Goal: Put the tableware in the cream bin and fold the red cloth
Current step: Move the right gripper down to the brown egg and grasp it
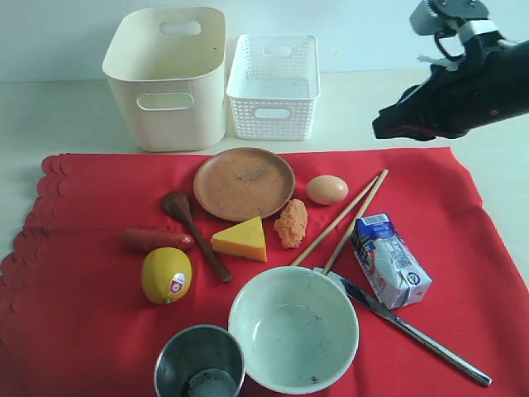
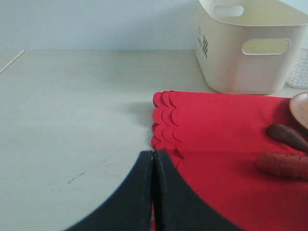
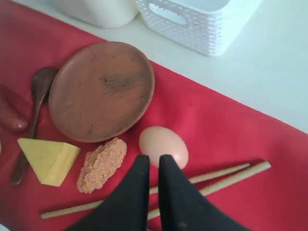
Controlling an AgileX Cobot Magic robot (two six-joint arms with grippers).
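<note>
Currently, the large rectangular red cloth (image 1: 91,331) with a scalloped left edge lies flat on the pale table (image 1: 50,116) and carries all the tableware. The tall cream plastic bin (image 1: 165,107) stands on the table beyond the cloth's far edge, left of centre. The white perforated basket (image 1: 273,99) is just beside it on the right.

Tableware positions:
- The brown round plate (image 1: 244,184) is at far centre, with the dark wooden spoon (image 1: 194,231) just left of it.
- The wooden chopsticks (image 1: 343,219) lie diagonally to the right of the plate.
- The pale green bowl (image 1: 293,328) is at near centre, with the steel cup (image 1: 199,361) just beside it on the left.
- The steel knife (image 1: 413,331) runs from the bowl's right rim toward the near right.

The left gripper (image 2: 153,154) has its jaws pressed together, gripping nothing, and sits over the cloth's scalloped edge. The right gripper (image 1: 388,126) hangs above the cloth's far side, right of centre. Its jaws are parted by a narrow slit and hold nothing. The right wrist view shows it above the beige egg (image 3: 163,145) and the chopsticks.
</note>
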